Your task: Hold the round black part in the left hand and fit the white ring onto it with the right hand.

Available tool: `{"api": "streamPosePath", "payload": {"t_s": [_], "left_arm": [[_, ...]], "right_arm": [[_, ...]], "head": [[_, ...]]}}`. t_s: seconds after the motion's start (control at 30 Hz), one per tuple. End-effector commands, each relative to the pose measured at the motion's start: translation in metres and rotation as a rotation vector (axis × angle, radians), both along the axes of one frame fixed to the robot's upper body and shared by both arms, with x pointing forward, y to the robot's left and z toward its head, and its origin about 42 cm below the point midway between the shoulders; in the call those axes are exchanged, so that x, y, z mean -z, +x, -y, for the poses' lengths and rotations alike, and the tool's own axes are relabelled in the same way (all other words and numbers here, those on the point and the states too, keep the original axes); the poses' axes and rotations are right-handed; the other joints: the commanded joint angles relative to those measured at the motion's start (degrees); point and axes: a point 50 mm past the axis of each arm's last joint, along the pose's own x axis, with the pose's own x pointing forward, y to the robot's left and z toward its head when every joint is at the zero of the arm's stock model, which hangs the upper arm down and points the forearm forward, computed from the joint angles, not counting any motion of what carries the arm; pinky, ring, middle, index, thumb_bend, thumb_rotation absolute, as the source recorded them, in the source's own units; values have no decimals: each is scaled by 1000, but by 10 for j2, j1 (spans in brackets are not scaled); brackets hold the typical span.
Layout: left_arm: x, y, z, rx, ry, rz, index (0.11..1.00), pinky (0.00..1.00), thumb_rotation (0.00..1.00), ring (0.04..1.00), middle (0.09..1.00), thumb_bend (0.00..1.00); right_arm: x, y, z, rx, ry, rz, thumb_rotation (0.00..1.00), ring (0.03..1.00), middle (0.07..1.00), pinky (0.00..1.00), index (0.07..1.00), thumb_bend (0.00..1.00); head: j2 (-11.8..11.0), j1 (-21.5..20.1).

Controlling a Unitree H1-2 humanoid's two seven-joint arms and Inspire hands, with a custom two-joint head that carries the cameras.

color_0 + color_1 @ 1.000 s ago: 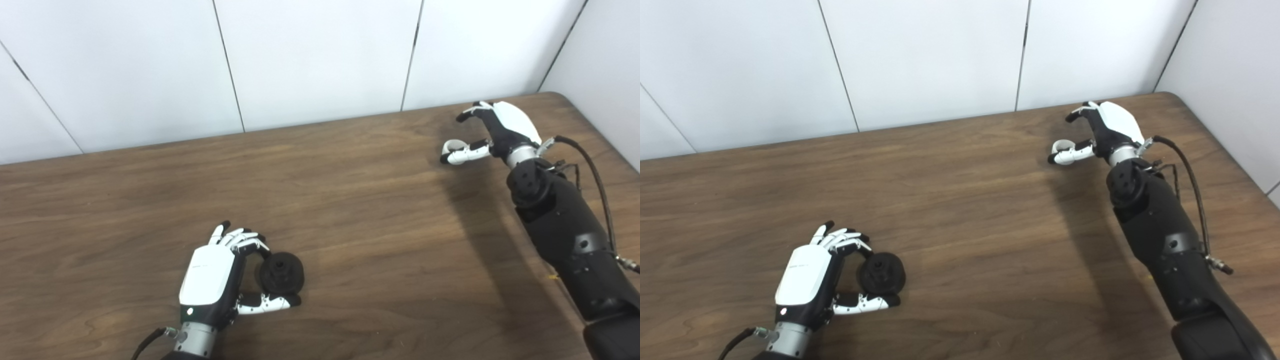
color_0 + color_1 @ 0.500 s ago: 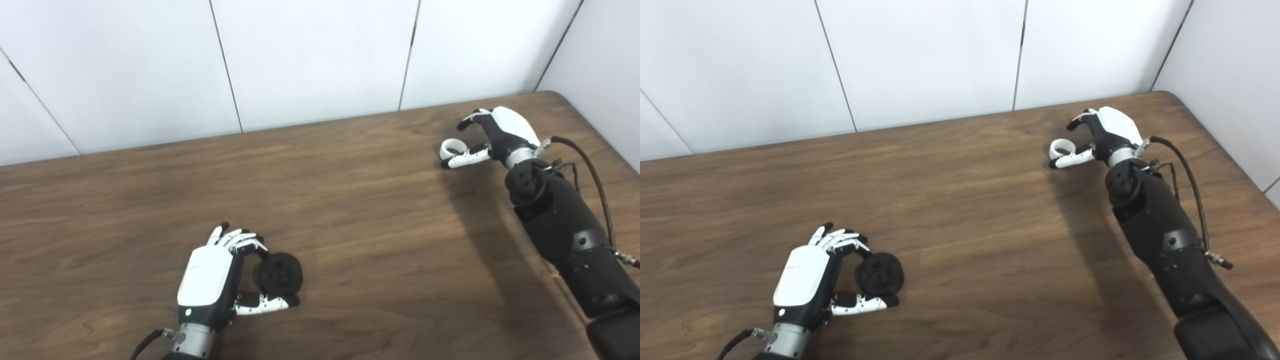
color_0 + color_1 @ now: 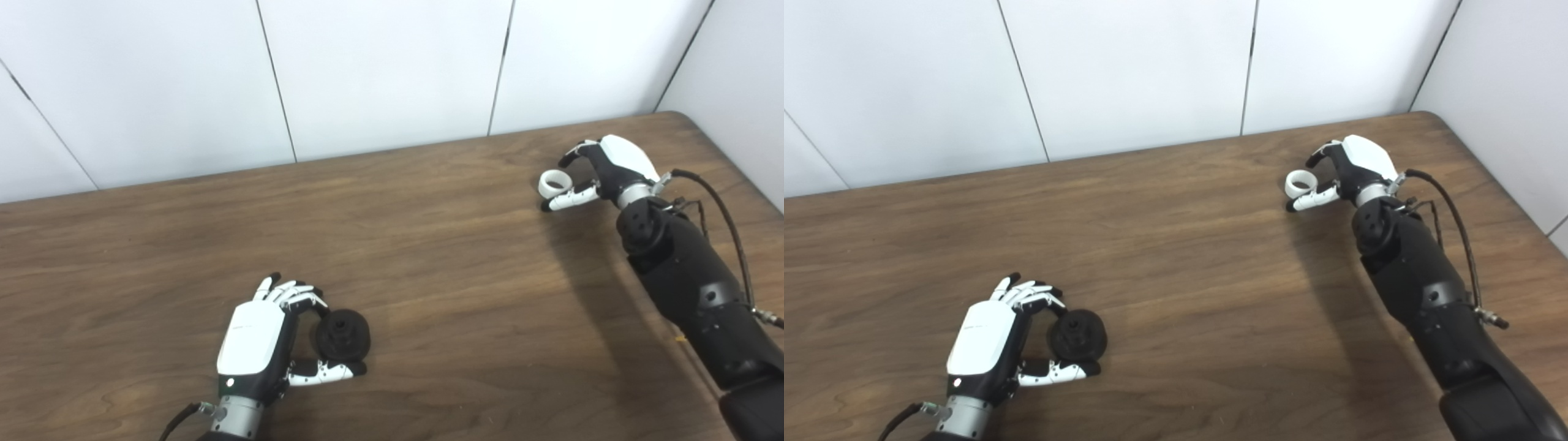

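Grip of right robot hand [image 3: 603, 171] on white ring [image 3: 552, 182] unclear

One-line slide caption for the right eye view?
Left hand cups the round black part on the table; right hand pinches the white ring.

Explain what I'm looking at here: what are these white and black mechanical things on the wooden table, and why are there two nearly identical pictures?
Both pictures come from two cameras side by side on a humanoid robot's head, so they show one scene from slightly different spots. The arms reaching in from below end in fingered hands. The left robot hand curls around a round black part resting on the brown table. Far off on the other side, the right robot hand pinches a small white ring between thumb and fingers. Nothing else lies on the table.
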Motion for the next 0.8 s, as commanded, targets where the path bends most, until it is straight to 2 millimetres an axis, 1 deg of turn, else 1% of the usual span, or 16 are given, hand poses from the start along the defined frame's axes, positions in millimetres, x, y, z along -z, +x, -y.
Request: {"api": "streamPosePath", "payload": {"t_s": [0.0, 0.5, 0.77], "left_arm": [[8, -5, -9, -1, 57, -45, 483, 954, 51, 827, 739, 524], [7, -7, -8, 0, 46, -52, 484, 966, 50, 832, 743, 524], [7, -8, -8, 1, 47, -45, 483, 961, 50, 828, 741, 524]], "right_arm": [[-31, 11, 8, 1, -38, 82, 283, 978, 912, 1000, 675, 807], [-26, 13, 6, 17, 15, 59, 298, 977, 907, 1000, 662, 799], [-24, 11, 5, 10, 24, 60, 285, 970, 900, 1000, 654, 794]], "head": [[2, 2], [4, 5], [5, 5]]}}
